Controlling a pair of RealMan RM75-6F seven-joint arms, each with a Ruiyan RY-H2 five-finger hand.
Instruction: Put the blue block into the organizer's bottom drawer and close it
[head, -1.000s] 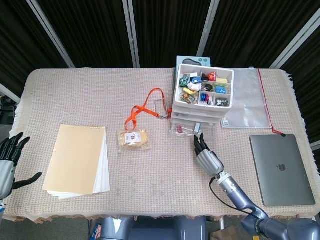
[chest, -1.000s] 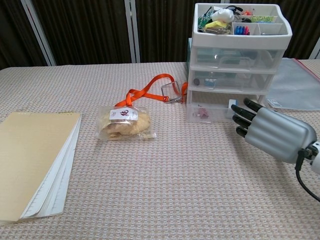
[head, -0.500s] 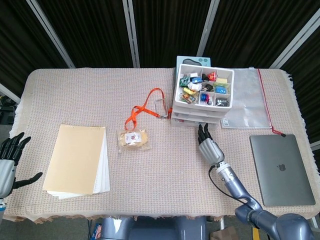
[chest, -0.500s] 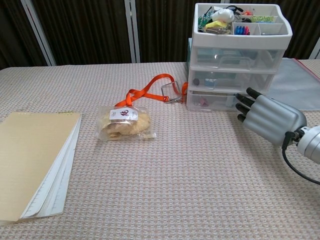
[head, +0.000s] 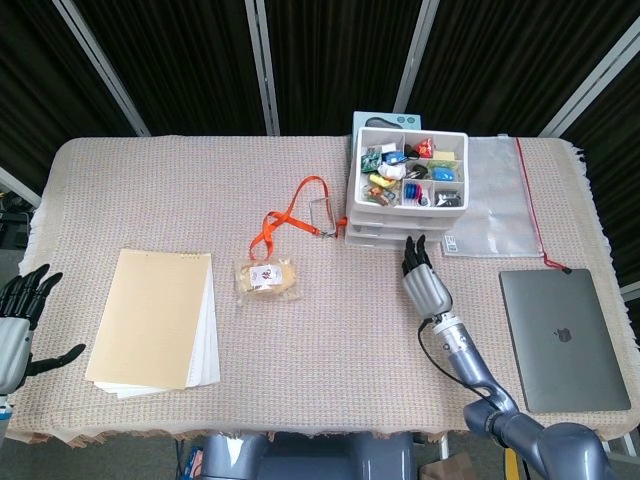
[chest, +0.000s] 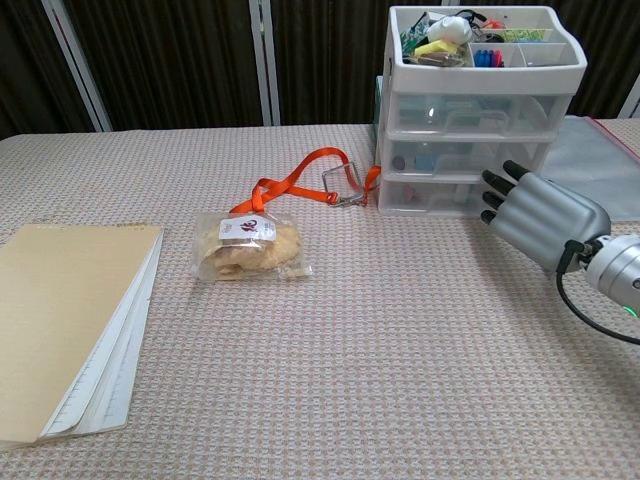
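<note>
The white three-drawer organizer (head: 405, 190) (chest: 480, 110) stands at the back right of the table, its top tray full of small items. Its clear bottom drawer (chest: 435, 193) sits flush with the frame. My right hand (head: 425, 282) (chest: 535, 215) lies flat with straight fingers, its fingertips (chest: 493, 195) at the drawer front, holding nothing. I cannot make out the blue block in either view. My left hand (head: 20, 322) hangs with spread fingers off the table's left edge, empty.
An orange lanyard (head: 290, 215) and a bagged snack (head: 266, 277) lie left of the organizer. A tan notepad (head: 155, 320) is at the front left. A grey laptop (head: 562, 338) and a clear zip bag (head: 500, 195) lie to the right.
The bottom drawer, pulled out a second ago, has slid in flush as my right hand advanced toward the organizer. The organizer shifted slightly back. The left hand stayed put.
</note>
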